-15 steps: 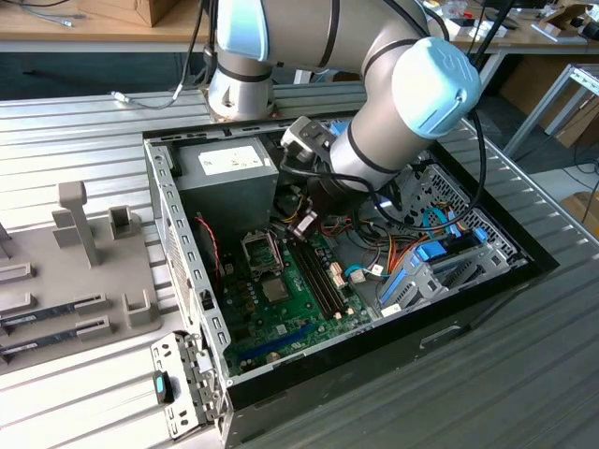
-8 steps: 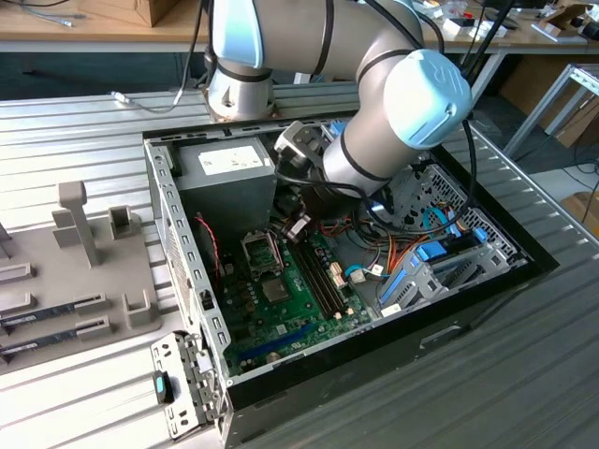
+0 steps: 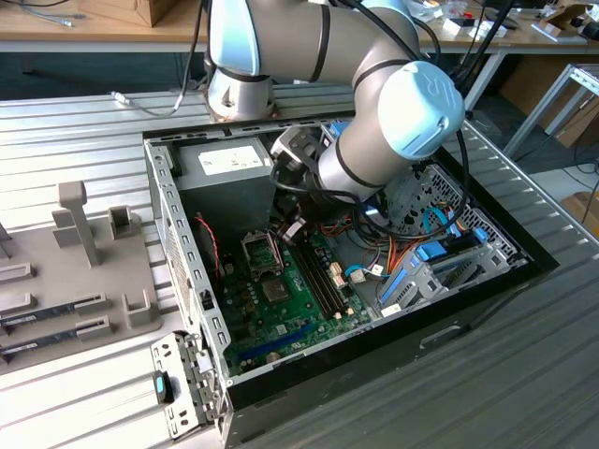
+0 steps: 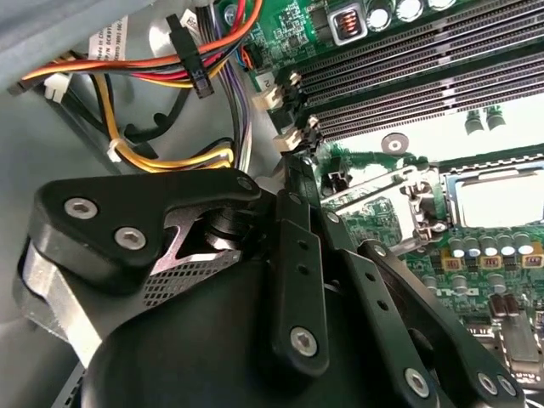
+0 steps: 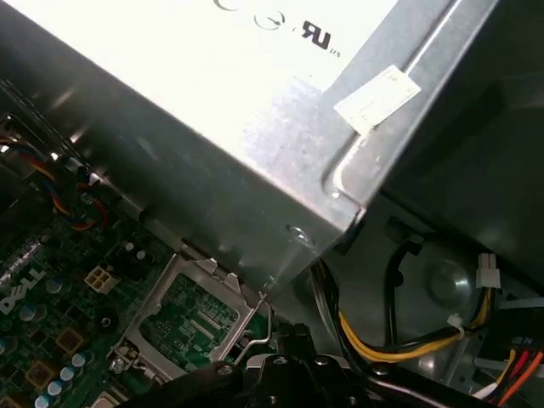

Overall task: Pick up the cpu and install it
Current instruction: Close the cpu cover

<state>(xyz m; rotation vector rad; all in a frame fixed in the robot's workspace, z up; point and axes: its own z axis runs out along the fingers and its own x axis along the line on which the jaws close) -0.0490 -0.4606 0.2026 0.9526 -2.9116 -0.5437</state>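
So the arm (image 3: 374, 103) is reaching down into the open PC case (image 3: 187, 271), which fills the middle of the exterior view. The gripper (image 3: 291, 228) is low over the green motherboard (image 3: 281, 309), just right of the CPU socket (image 3: 262, 251) and right beside the grey power supply (image 3: 225, 173) at the upper left of the case. In the second wrist view the black linkage bars of the gripper block most of what's going on, but the jaws are shut and they haven't got anything. In that view the socket's metal frame (image 4: 399, 200) looks flipped up, and beside it there's a pale, washed-out square (image 4: 501, 200) sitting in the socket. That could be the cpu, but it's too blown out to say for sure. The memory slots (image 4: 408, 81) run just past the socket, and a bundle of orange, yellow and red cables (image 4: 161, 72) hangs near the gripper. On the exterior view's left, outside the case, there's a grey holder tray (image 3: 84, 309) with a couple of long sticks (image 3: 51, 316) lying in it, well apart from the arm.
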